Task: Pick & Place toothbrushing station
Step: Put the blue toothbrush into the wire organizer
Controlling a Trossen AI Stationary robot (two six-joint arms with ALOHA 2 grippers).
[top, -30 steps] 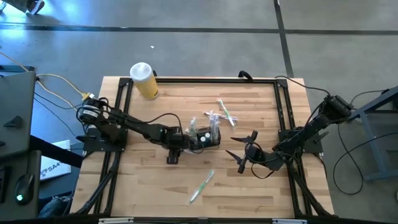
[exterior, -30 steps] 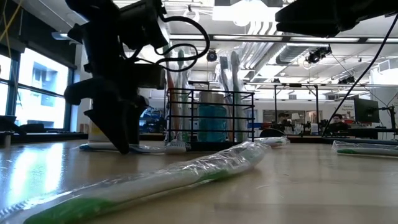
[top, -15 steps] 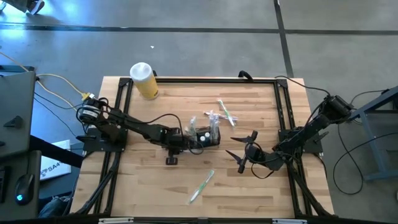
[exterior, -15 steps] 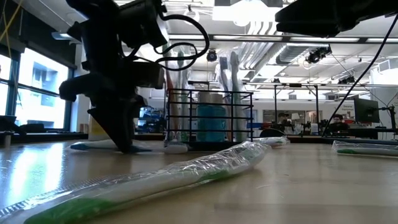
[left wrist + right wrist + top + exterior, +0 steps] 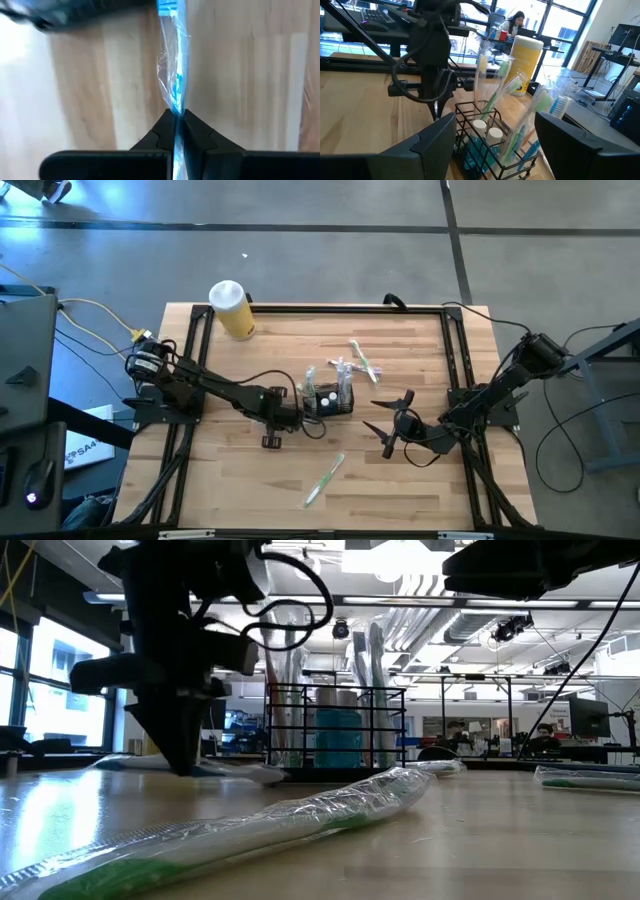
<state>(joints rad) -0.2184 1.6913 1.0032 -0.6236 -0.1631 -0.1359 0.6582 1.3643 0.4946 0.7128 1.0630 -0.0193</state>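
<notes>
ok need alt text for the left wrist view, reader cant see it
The left gripper is shut on a blue toothbrush in a clear wrapper, which runs straight ahead over the pale wooden table. A blurred dark shape crosses the far end of the picture.

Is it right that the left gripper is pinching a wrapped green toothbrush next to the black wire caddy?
Not quite. The left gripper is shut on a wrapped toothbrush that is blue, not green, as the left wrist view shows. It is indeed beside the black wire caddy.
</notes>
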